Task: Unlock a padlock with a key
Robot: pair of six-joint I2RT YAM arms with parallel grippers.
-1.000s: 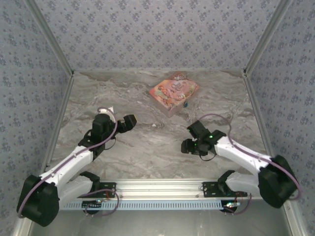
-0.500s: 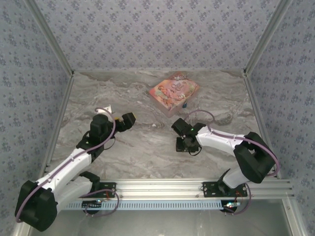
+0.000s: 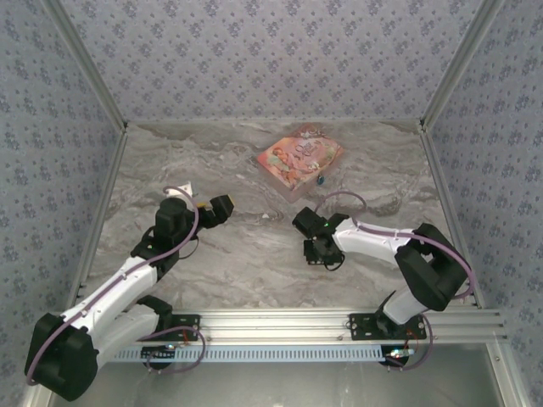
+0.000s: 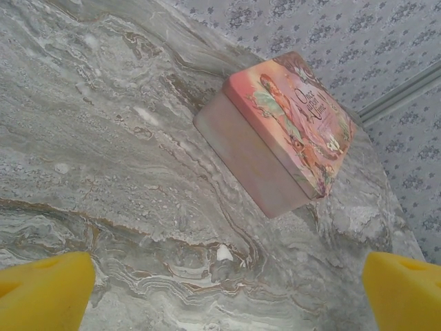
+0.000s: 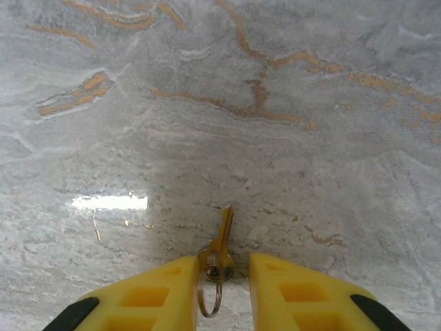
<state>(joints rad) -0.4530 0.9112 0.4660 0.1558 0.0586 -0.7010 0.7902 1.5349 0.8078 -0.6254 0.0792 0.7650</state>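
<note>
- Right tool (image 5: 224, 270) sits low at the worktop (image 5: 310, 103), its yellow fingers (image 5: 158, 293) partway closed with a narrow gap between them.
- key (image 5: 222, 234) lies flat on the worktop. Its head and thin ring (image 5: 207, 296) are in that gap, and the blade points away from the right tool.
- One finger looks to be touching the ring, and a sliver of space shows on the other side of the key head. I cannot tell whether the key is actually pinched.
- left tool (image 4: 220, 289) is spread wide and holds nothing. Its yellow tips show at the two bottom corners of the wrist view.
- The left tool hangs over bare worktop, facing the pink box (image 4: 275, 131).
- pink box lies flat with its printed lid up, toward the far side of the worktop.
- padlock (image 3: 321, 179) is a tiny blue speck in the top view, on the worktop just beside the near right edge of the pink box. Its shackle is too small to make out.
- padlock and key are well apart; the key is around mid-worktop, nearer my bases than the box.
- My two tools are apart, the left one left of centre.
</note>
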